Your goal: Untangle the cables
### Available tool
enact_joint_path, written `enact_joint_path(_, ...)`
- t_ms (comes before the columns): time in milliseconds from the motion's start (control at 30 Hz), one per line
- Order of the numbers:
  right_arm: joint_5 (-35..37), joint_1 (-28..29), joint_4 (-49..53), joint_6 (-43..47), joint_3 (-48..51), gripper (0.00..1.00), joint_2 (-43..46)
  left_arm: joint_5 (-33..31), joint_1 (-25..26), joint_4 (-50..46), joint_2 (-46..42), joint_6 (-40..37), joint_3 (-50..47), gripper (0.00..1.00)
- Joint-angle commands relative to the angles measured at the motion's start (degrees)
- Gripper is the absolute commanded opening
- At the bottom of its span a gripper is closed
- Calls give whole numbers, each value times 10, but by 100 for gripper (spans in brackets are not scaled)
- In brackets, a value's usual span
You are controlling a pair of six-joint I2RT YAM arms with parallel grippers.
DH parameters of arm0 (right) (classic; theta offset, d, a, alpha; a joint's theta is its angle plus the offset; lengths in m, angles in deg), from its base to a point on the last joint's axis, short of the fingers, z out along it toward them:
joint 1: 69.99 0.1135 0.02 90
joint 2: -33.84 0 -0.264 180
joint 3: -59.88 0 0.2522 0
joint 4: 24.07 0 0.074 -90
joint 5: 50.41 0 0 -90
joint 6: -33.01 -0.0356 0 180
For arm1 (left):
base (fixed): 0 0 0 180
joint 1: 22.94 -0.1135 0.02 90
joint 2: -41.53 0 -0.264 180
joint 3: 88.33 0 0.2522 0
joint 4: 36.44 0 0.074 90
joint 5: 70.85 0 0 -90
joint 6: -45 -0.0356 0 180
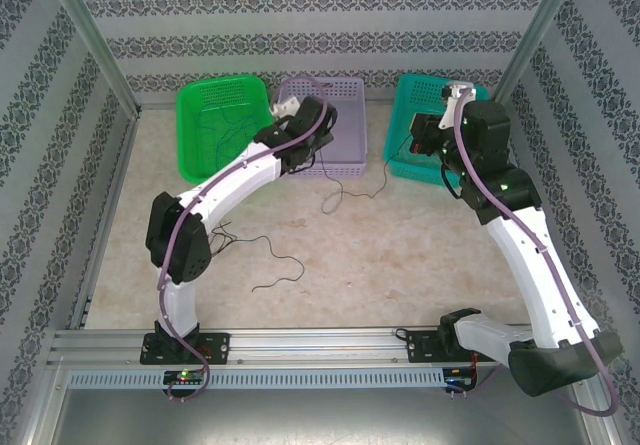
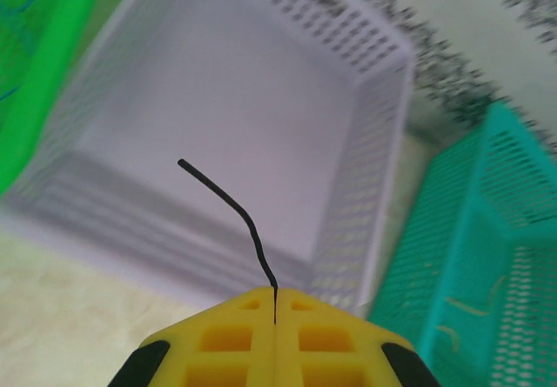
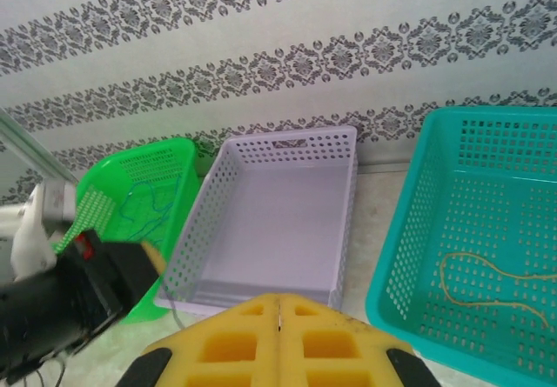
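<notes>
My left gripper is shut on a black cable; a short curly end sticks up from between the yellow pads over the lavender basket. In the top view the left gripper hangs at that basket's near edge, and black cable trails from it across the table. Two more black cables lie loose mid-table. A blue cable lies in the green basket. A yellowish-tan cable lies in the teal basket. My right gripper is shut on the other end of the left gripper's black cable.
The three baskets stand in a row along the patterned back wall: green, lavender, then teal. The right gripper hovers at the teal basket's left side. Metal frame posts stand at both back corners.
</notes>
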Motion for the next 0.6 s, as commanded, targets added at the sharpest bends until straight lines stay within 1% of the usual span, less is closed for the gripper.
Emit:
enact_joint_path(0, -36, -5, -26, -24, -36, 0, -15, 51, -34, 47, 91, -53, 44, 0)
enact_joint_path(67, -50, -2, -22, -28, -51, 0, -24, 75, -40, 57, 143, -81, 108, 0)
enact_joint_path(133, -58, 2, -20, -31, -59, 0, -27, 83, -40, 27, 203, -118, 199, 0)
enact_joint_path(233, -63, 4, -6, -31, -69, 0, -29, 96, -41, -16, 269, -146, 285, 0)
enact_joint_path(367, -59, 4, -1, -31, -60, 0, -18, 107, -41, -64, 297, -147, 306, 0)
enact_joint_path(567, -43, 2, 4, -20, -55, 0, 1, 163, -34, -134, 280, -139, 282, 0)
